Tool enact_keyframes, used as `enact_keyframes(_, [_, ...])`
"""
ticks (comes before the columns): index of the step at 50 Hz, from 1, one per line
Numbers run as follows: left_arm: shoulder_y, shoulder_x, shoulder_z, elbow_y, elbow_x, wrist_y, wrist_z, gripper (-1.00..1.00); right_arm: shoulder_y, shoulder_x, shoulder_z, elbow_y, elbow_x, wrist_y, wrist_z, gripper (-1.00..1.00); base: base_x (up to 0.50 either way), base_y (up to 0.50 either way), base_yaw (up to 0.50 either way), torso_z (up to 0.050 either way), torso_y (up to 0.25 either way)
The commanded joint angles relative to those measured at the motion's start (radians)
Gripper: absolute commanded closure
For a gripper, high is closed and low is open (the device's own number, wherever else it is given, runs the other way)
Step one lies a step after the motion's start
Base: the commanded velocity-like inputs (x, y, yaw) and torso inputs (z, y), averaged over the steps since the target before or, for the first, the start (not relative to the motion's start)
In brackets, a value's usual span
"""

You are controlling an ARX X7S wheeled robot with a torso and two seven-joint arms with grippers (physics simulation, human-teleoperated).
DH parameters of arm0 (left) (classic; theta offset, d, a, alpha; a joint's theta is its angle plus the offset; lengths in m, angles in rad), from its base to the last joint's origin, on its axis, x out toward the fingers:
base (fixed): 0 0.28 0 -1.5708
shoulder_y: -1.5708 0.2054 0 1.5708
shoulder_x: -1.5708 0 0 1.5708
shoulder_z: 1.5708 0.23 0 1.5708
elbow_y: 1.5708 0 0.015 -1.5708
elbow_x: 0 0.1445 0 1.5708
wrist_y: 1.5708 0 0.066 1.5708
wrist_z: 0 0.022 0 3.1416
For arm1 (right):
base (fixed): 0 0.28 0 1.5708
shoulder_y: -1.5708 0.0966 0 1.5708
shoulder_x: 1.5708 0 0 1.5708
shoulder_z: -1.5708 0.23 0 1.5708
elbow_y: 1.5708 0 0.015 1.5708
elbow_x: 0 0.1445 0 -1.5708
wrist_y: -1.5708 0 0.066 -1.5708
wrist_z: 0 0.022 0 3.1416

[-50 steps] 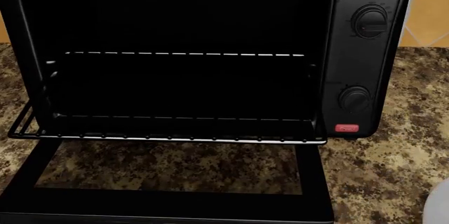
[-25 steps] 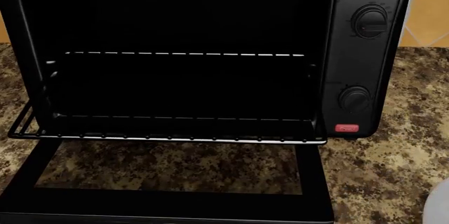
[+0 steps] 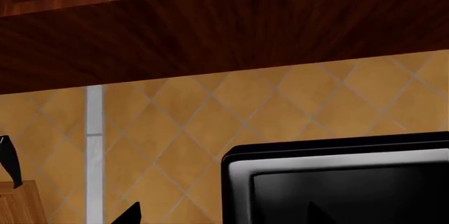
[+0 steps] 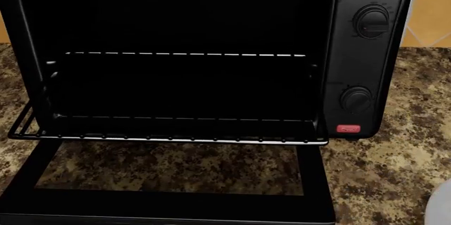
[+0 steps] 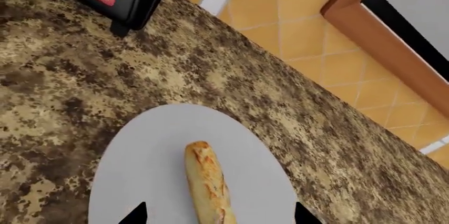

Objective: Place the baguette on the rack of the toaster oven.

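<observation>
The baguette (image 5: pixel 207 182) is lying flat on a pale grey plate (image 5: pixel 133 166) in the right wrist view, running along the plate's middle. It is a short loaf with a golden-brown crust, paler along its sides, orange-brown slashes across the top and a rounded end showing; its other end is running out of the picture. The plate is sitting on the speckled brown counter (image 5: pixel 84 71), well apart from the toaster oven (image 4: pixel 211 56), which is standing toward the counter's back edge by the tiled wall (image 5: pixel 281 19).

The oven's glass door (image 4: pixel 169 183) is hanging open, flat over the counter. Its rack (image 4: pixel 176 130) is sitting bare, its silvery front bar at the mouth of the oven.

The right gripper (image 5: pixel 220 216) is hovering over the baguette with its two dark fingertips (image 5: pixel 136 214) spread on either side of the loaf, not touching it. Of the left gripper (image 3: pixel 217 216), only dark tips are showing at the picture's edge, spread well apart and holding nothing.
</observation>
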Motion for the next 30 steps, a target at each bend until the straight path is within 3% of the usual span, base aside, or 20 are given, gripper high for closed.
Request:
enact_keyframes(1, [-0.002,-0.002,0.008,-0.003,0.004,-0.001,-0.001,-1.00,-0.117,-0.015,-0.029,0.023,-0.238,-0.091,-0.196,-1.00,0.00,0.00,0.00,0.000,0.000])
enact_keyframes(14, [-0.005,-0.003,0.013,-0.008,0.004,-0.001,-0.004,-1.00,-0.101,-0.022,-0.083,0.101,-0.391,-0.079,-0.389,-1.00,0.00,0.00,0.00,0.000,0.000])
enact_keyframes(30, [-0.009,-0.007,0.021,-0.005,0.003,-0.003,-0.008,-1.00,-0.038,0.059,0.060,0.101,-0.360,0.042,-0.538,-1.00,0.00,0.00,0.00,0.000,0.000])
